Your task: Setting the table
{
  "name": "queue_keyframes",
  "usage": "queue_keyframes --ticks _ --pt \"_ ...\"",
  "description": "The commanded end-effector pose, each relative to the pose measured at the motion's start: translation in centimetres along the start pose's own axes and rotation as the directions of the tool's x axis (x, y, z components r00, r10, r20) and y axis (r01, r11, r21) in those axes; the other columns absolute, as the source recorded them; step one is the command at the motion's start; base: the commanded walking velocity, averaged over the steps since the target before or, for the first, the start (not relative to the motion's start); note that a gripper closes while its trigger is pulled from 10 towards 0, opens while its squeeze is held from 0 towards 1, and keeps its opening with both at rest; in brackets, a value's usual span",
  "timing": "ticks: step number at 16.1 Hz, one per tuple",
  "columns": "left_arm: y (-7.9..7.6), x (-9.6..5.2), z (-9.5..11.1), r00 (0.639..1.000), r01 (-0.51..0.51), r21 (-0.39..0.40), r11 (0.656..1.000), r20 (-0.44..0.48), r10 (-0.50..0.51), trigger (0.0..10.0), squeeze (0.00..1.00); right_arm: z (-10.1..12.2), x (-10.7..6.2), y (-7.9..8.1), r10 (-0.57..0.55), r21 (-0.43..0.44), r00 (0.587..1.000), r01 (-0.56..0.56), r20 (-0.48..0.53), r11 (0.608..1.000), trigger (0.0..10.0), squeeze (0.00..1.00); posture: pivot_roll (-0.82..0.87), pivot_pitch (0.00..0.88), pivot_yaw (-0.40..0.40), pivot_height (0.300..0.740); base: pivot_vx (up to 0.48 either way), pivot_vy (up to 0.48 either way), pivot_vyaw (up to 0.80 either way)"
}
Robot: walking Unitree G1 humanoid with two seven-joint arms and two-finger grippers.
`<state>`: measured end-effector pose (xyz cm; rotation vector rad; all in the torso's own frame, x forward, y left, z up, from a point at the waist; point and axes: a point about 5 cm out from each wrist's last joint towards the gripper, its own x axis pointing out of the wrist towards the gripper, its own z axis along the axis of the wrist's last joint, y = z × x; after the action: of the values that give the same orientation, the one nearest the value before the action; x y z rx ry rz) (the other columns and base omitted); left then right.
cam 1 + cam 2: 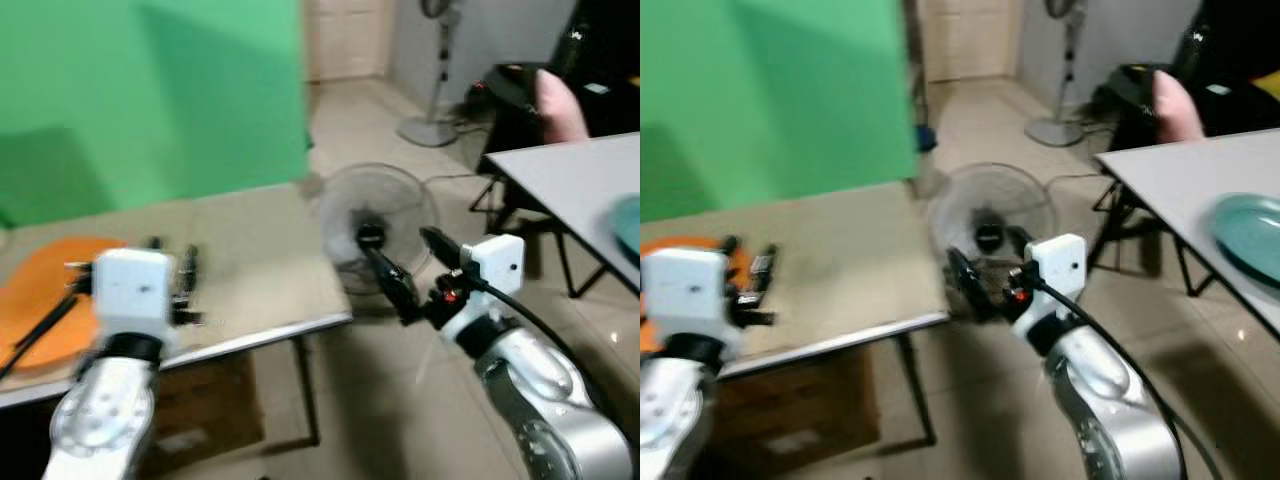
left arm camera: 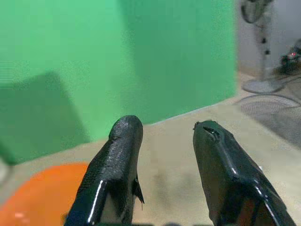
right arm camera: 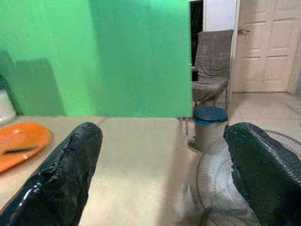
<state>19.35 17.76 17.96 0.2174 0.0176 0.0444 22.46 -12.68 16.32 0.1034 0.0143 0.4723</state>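
The teal plate (image 1: pixel 1250 232) and orange plate (image 1: pixel 40 300) are cut off by picture edges.

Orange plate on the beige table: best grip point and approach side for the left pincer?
Judging from the head views, take the orange plate by its near right rim, coming in low from the robot's side. It lies flat with a dark utensil across it, so avoid that stretch. The left pincer hangs open beside it.

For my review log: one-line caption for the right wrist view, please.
Open right gripper held empty past the beige table edge, facing the green screen, an orange plate and a floor fan.
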Motion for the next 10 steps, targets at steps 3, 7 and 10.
queue_keyframes --ticks 3,7,10 --pt "-0.29 0.14 0.19 1.000 0.023 -0.008 1.000 0.008 -0.023 10.0 0.00 -0.69 -0.33 -1.20 -0.063 0.011 0.997 0.064 -0.043 0.998 10.0 0.00 -0.05 0.000 0.074 0.740 0.000 0.324 0.00" --pt "-0.08 0.25 0.26 1.000 0.024 -0.002 1.000 0.011 -0.024 10.0 0.00 -0.85 -0.28 -1.17 -0.078 0.029 0.996 0.079 -0.050 0.996 10.0 0.00 -0.04 0.000 0.070 0.740 0.000 0.323 0.00" --pt "0.00 0.19 0.21 1.000 0.030 0.002 1.000 0.006 -0.030 10.0 0.00 -1.07 -0.35 -1.36 -0.088 0.043 0.994 0.091 -0.066 0.995 10.0 0.00 -0.04 0.000 0.066 0.740 0.000 0.324 -0.80"
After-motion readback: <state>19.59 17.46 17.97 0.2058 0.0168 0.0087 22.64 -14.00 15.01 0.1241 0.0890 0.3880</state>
